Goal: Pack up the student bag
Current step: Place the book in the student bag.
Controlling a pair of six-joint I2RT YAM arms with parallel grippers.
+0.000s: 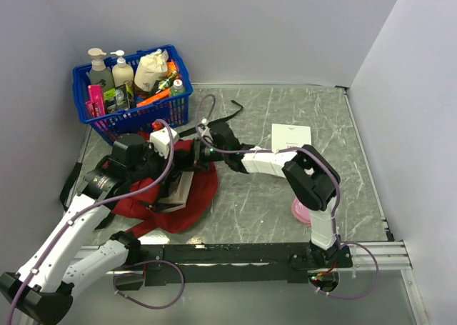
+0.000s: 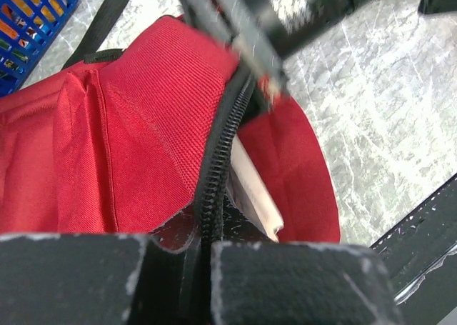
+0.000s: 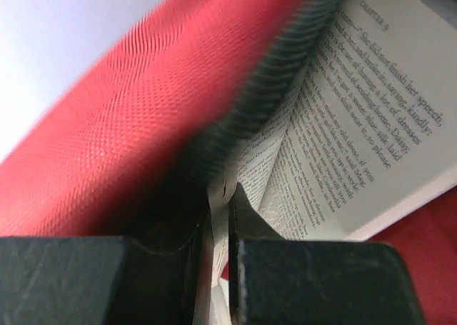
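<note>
The red fabric student bag [image 1: 196, 196] is an even, strong red with a fine woven grain. Its straps [image 2: 107, 14] and toothed zip [image 2: 214, 168] are black. Inside it, an open paperback book [image 3: 357, 125] shows off-white pages with black print.

At ten o'clock on the worktop, the plastic lattice basket [image 1: 136, 125] is bright blue and holds cream, pale green, pink and orange packs. The stone-look worktop [image 1: 285, 189] is grey, marbled with white veins. A flat paper sheet [image 1: 291, 137] at one o'clock is white, and a rounded object [image 1: 300, 212] at five o'clock is pink.

The left arm [image 1: 78, 228] and right arm [image 1: 268, 162] are white with black joints and purple cables [image 1: 170, 157]. The left pincer [image 2: 203, 268] and right pincer [image 3: 221, 261] are scuffed black.
</note>
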